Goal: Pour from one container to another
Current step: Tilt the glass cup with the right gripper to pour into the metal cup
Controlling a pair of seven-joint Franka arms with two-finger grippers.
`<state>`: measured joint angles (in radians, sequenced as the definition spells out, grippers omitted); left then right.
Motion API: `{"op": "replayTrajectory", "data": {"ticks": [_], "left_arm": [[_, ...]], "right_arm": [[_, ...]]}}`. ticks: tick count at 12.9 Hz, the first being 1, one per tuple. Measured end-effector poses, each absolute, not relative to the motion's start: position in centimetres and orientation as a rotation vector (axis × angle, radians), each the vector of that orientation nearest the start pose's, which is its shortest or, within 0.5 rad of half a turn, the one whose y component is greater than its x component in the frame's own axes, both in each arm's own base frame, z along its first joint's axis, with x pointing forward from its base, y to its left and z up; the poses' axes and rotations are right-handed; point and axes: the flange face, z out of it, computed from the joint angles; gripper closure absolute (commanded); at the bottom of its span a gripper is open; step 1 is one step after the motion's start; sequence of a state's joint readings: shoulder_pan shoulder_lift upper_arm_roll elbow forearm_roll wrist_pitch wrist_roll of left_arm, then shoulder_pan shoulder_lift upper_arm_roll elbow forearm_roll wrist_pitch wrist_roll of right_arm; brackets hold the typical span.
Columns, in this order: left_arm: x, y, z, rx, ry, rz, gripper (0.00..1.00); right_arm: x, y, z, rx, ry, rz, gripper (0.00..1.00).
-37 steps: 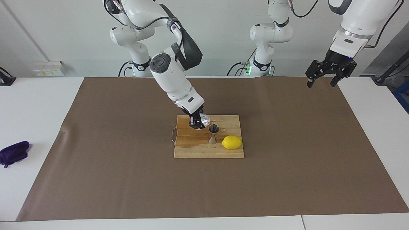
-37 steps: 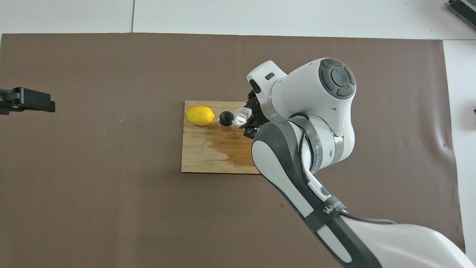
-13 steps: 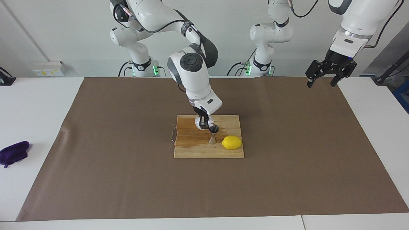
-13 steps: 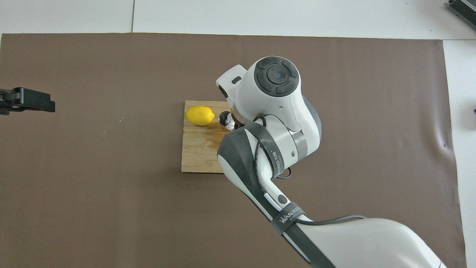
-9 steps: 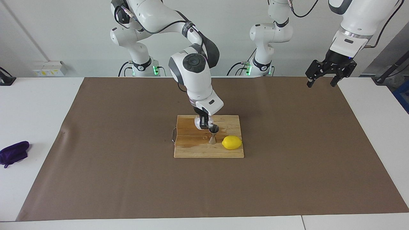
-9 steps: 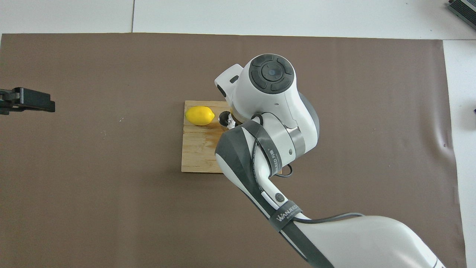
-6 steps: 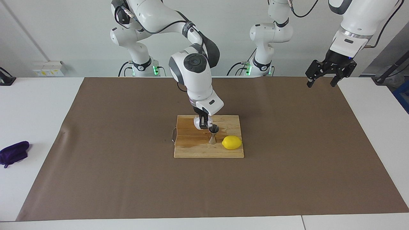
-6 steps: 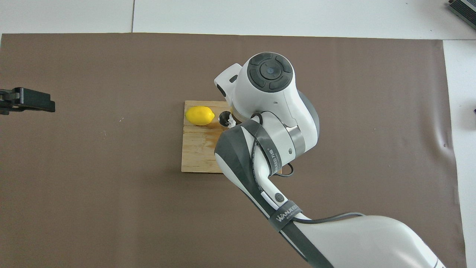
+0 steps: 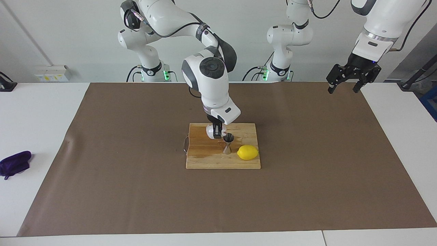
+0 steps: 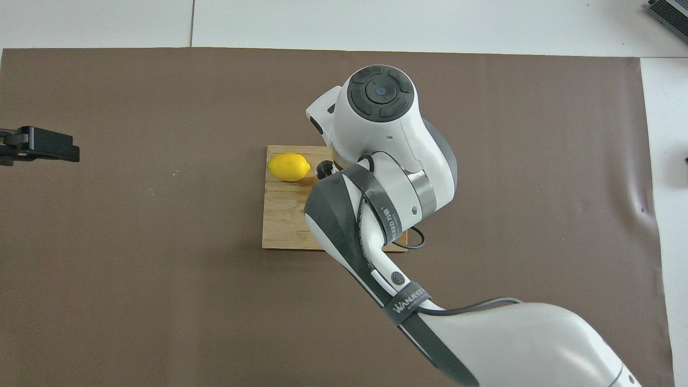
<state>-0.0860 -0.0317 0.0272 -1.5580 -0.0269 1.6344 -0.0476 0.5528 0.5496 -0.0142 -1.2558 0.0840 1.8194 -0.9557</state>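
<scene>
My right gripper [image 9: 216,132] is shut on the small clear glass cup [image 9: 210,131], holding it tipped over the wooden board with its mouth toward the steel jigger [image 9: 227,144]. The jigger stands upright on the board, and the cup's lip is right beside its top rim. In the overhead view the right arm hides the cup, and only the jigger's dark mouth [image 10: 323,170] shows. My left gripper [image 9: 344,83] waits open, high over the mat's corner at the left arm's end [image 10: 43,145].
The wooden cutting board [image 9: 205,160] lies mid-mat with a dark wet patch on it. A yellow lemon [image 9: 248,152] rests on the board beside the jigger [image 10: 289,166]. A purple cloth [image 9: 14,164] lies off the mat at the right arm's end.
The right arm has rolled its wrist, tipping the cup further. In the last second it only turned slightly. The left arm has not moved.
</scene>
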Motion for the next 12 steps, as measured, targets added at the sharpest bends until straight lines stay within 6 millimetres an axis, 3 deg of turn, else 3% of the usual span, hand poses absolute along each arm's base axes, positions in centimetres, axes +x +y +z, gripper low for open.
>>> {"op": "replayTrajectory", "data": {"ticks": [5,12], "left_arm": [[55.0,-3.5,65.4,-3.17,0.017,-0.169,0.0],[55.0,-3.5,65.4,-3.17,0.017,-0.169,0.0]], "right_arm": [[61.5,39.2,43.7,-2.287,-2.086,-0.028,1.0],[61.3,39.1,43.5,-2.289,-2.096,0.015,1.0]]}}
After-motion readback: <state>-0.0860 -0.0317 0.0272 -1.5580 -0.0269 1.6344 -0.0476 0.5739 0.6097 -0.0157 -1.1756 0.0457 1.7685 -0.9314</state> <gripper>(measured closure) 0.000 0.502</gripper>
